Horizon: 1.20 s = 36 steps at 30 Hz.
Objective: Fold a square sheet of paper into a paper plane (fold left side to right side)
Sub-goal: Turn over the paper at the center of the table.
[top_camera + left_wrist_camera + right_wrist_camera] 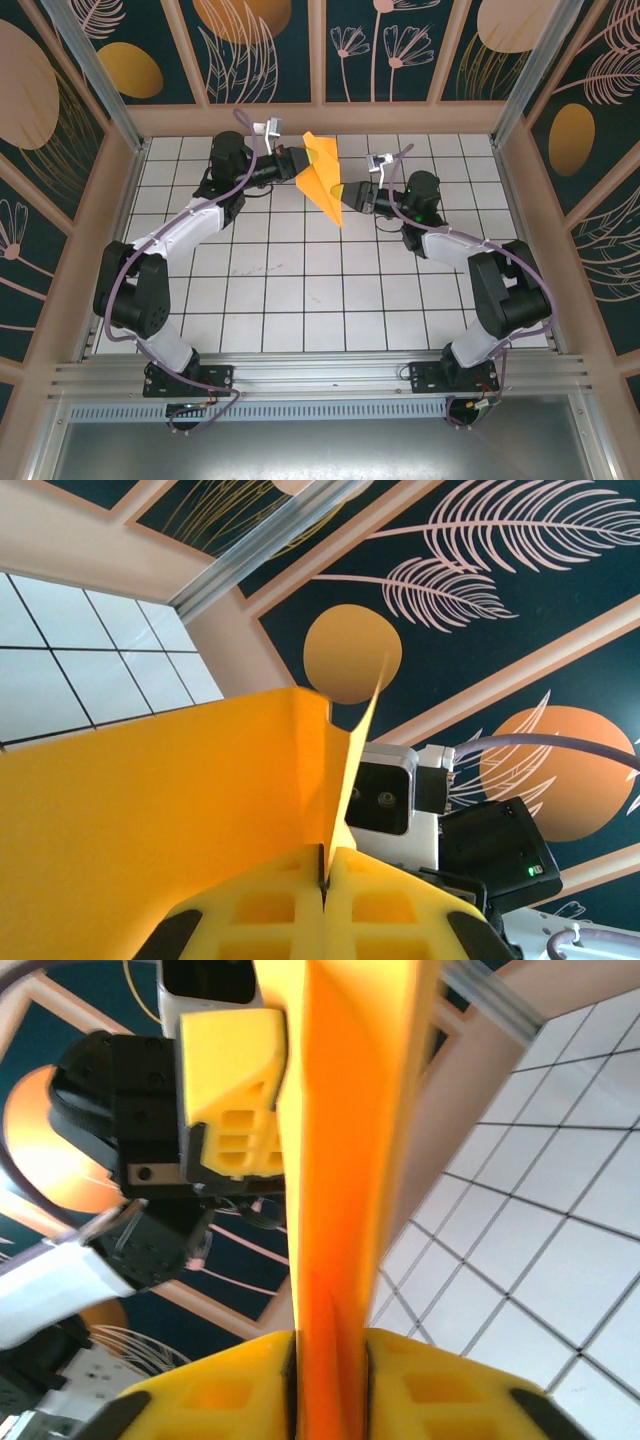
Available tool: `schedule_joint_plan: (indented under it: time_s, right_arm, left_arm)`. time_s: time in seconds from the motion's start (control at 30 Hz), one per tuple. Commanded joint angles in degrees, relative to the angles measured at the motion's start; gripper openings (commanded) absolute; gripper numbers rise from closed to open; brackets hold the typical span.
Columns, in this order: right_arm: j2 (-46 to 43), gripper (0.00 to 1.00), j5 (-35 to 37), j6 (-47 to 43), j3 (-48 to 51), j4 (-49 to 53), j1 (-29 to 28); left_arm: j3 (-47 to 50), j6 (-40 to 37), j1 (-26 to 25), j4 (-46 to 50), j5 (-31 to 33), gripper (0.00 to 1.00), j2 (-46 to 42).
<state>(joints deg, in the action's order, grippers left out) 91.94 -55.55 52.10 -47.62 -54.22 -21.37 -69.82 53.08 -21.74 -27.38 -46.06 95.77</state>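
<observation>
Above table (300, 290), left claw (298, 162), right claw (352, 193) pinch paper plane (322, 176) aloft.

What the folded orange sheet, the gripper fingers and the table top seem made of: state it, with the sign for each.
Folded sheet: thin matte paper, most likely; it has sharp creases and a hair-thin edge. Left gripper fingers: yellow plastic, moulded or printed, probably; they look matte, with square hollows. Table top: white with dark grid lines; tiles or a printed board, cannot tell.
</observation>
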Motion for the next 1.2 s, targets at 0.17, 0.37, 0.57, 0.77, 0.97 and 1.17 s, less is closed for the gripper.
schedule_joint_plan:
  time_s: [0.17, 0.37, 0.57, 0.77, 0.97, 1.17]
  right_arm:
    - [-8.6, 0.09, 8.6, -21.1, -4.2, 30.6, 0.4]
    - [-11.6, 0.08, 40.5, -38.7, -12.4, 63.0, -5.9]
    - [-0.7, 0.08, 80.3, -42.0, -24.5, 85.9, -19.4]
    - [12.9, 0.08, 100.4, -40.4, -33.2, 98.2, -27.7]
    - [22.0, 0.09, 104.8, -40.8, -35.7, 102.4, -31.0]
    - [27.9, 0.11, 102.6, -42.0, -36.2, 103.7, -32.2]
  left_arm:
    - [-3.1, -17.0, -0.2, 21.5, 14.6, 0.58, -7.3]
    - [1.3, -25.0, -0.2, 29.9, 33.7, 0.67, -17.5]
    - [10.9, -24.7, -0.2, 24.8, 44.7, 0.69, -28.1]
    - [13.4, -25.1, -0.2, 23.6, 49.0, 0.71, -32.9]
    - [13.6, -24.9, -0.2, 23.9, 48.8, 0.71, -32.8]
    - [13.5, -24.6, -0.2, 23.8, 47.9, 0.71, -32.0]
